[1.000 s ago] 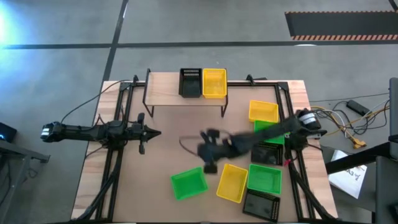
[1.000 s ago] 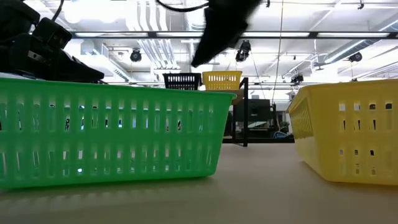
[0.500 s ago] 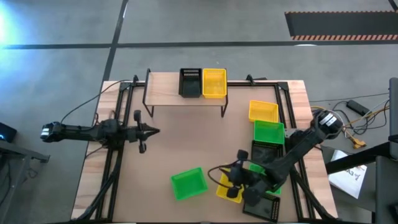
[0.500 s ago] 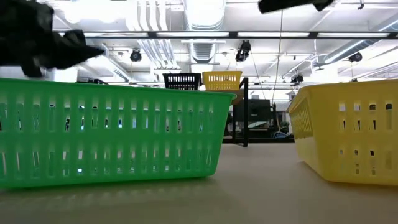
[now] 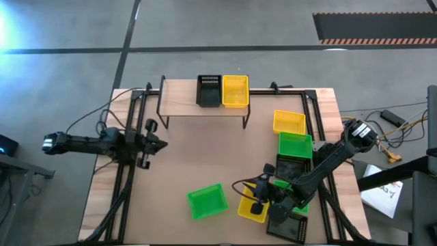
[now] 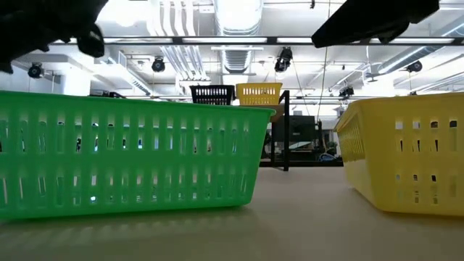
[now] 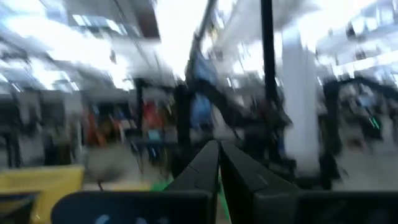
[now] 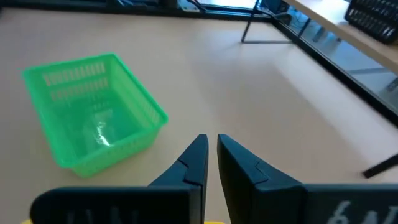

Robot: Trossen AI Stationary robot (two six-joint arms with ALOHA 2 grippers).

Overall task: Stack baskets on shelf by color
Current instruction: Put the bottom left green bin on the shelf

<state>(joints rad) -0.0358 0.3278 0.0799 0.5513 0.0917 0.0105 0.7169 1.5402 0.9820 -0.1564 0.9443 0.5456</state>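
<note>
1. Yellow slotted plastic basket lay near the surface's front edge, just beside a bright green basket; the right end effector had swung down over it from mid-surface a second earlier, fingers nearly together, holding nothing.
2. One black and one yellow basket sat on the light-wood shelf.
3. Left end effector, pressed together, had drawn back slightly.

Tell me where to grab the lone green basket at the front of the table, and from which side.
Grip the green basket by one long rim wall, coming straight down from above. It sits upright, open and empty, tilted a little on the table, apart from the others, so a thin wall fits between two fingers. The right gripper is nearest, over the yellow basket beside it.
</note>
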